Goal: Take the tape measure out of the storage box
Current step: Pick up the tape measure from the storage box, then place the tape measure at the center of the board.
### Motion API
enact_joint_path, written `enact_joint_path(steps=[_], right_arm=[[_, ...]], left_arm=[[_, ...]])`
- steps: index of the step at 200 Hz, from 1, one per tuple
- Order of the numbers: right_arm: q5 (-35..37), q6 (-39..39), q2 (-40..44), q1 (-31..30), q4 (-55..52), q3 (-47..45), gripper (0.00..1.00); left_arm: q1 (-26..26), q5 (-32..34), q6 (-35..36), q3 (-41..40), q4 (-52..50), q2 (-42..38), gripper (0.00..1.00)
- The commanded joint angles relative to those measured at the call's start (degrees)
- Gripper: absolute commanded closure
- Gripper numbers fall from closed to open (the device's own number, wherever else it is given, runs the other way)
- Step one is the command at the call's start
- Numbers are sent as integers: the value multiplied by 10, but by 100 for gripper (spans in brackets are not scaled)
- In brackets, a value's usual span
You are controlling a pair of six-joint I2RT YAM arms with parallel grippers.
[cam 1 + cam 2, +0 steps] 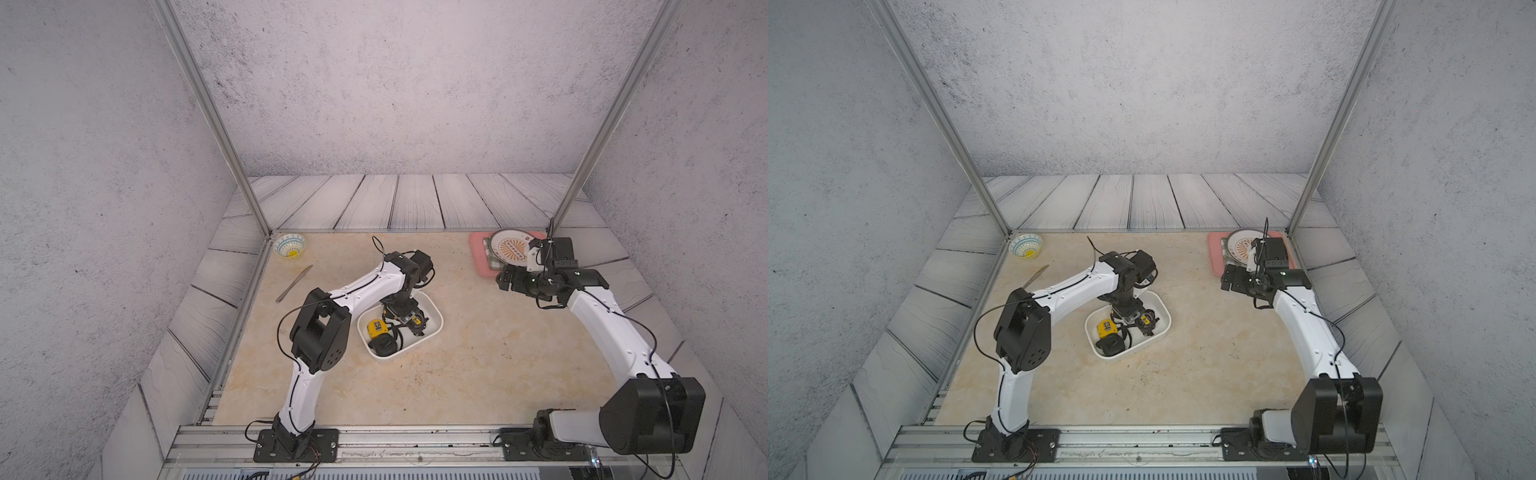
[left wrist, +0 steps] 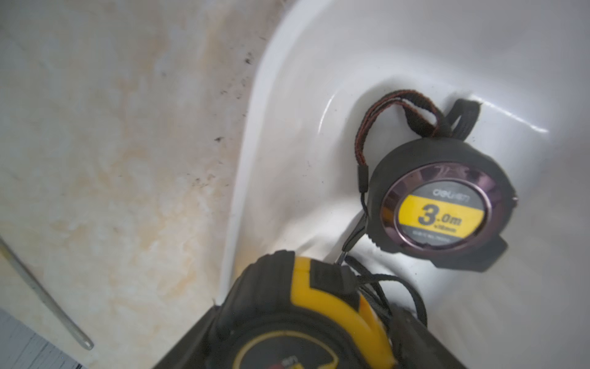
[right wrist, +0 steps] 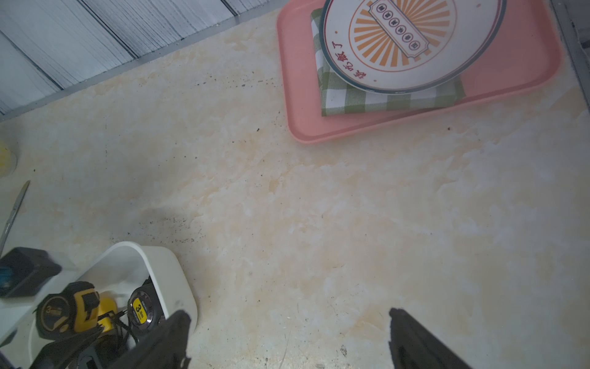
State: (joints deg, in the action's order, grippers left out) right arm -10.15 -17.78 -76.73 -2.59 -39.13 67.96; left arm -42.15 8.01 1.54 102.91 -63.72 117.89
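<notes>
The storage box (image 1: 433, 315) (image 1: 1165, 323), a shallow white tub, lies aslant at the table's middle. My left gripper (image 1: 411, 326) (image 1: 1137, 323) reaches down into it and is shut on a yellow-and-black tape measure (image 2: 287, 306), which fills the space between the jaws in the left wrist view. The arm mostly hides this tape measure in both top views. A black round tape measure marked 3.0m (image 2: 440, 207) (image 3: 140, 311) leans by the box's end wall (image 3: 174, 274). Two more, one yellow (image 1: 375, 329) and one black (image 1: 384, 345), lie at the other end. My right gripper (image 1: 503, 281) (image 3: 289, 316) hangs open over bare table at the back right.
A blue-patterned bowl (image 1: 289, 245) and a table knife (image 1: 294, 283) lie at the back left. A pink tray (image 1: 478, 259) (image 3: 297, 96) at the back right holds a plate (image 3: 412, 41) on a green checked cloth. Metal frame posts rise at both back corners.
</notes>
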Motion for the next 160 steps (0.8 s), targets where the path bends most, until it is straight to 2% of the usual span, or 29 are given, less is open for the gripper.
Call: enact_joint_path(steps=[1,34,74,132,160], right_arm=[[-21,-9,-12,-3,5,10,1],[-51,-23,-10,-3,12,5,4],[-99,-39,-3,-10,24,5,6],[-190,-57,-10,-28,27,40,11],[-204,-58,-3,-42,41,43,12]], left_arm=[[7,19,-17,40,-48,-34,100],[10,2,-39,107,-93,-49,100],[19,-61,-82,199,-115,-47,100],[22,-184,-135,277,-100,-32,100],[32,-240,-194,287,-81,-30,100]])
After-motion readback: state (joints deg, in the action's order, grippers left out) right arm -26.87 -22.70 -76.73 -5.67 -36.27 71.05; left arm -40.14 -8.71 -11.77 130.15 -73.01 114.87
